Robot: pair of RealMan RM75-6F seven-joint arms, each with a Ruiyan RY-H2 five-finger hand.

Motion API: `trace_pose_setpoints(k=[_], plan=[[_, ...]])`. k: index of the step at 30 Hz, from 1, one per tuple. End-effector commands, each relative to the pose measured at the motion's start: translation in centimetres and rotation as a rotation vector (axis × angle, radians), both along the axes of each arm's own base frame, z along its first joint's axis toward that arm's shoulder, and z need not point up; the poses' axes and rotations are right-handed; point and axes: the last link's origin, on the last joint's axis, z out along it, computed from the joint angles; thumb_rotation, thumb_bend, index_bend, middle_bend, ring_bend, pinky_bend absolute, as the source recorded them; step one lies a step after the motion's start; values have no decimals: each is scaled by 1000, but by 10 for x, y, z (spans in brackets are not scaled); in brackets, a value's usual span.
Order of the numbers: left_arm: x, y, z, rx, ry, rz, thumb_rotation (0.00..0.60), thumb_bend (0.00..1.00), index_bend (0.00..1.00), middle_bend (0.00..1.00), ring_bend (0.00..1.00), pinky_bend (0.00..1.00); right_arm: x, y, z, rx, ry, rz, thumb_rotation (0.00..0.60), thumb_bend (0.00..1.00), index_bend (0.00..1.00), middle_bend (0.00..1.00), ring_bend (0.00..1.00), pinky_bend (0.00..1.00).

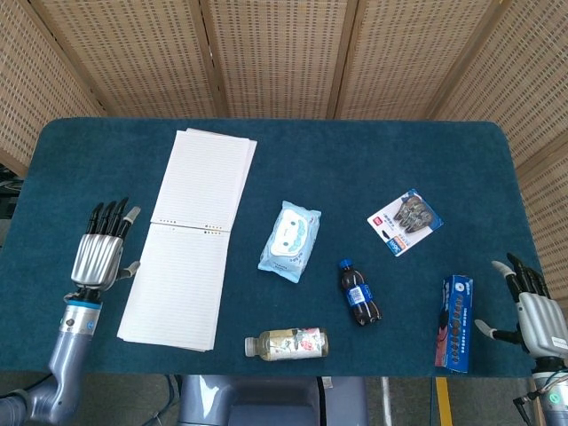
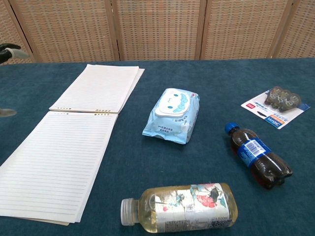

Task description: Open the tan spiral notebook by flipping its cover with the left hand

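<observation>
One open notebook (image 1: 189, 232), just right of left robot hand (image 1: 98, 253), apart

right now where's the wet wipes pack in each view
Head view: the wet wipes pack lies near the table's middle, right of the open notebook and above the pale drink bottle.
Chest view: the wet wipes pack sits centre frame, right of the notebook, beyond the pale drink bottle.
Shared landmark: the dark cola bottle, just right of the pack and nearer the robot in both.
</observation>
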Motion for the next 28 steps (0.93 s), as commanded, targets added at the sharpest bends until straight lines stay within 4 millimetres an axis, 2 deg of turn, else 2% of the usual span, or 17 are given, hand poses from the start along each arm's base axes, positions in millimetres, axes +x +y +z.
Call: trace_pose_setpoints(k=[1,17,28], plan=[[-3,-10,-1,-13,-20,7,600,95,0,0,0,0,0,0,0,0,0,0,600,156,110,0,0,0],[-20,-65,-1,6,-26,26,600,100,0,0,0,0,-1,0,0,2,-4,-13,600,156,110,0,0,0],[-29,-75,0,20,-31,32,600,100,0,0,0,0,-1,0,-1,5,0,-16,600,156,110,0,0,0]])
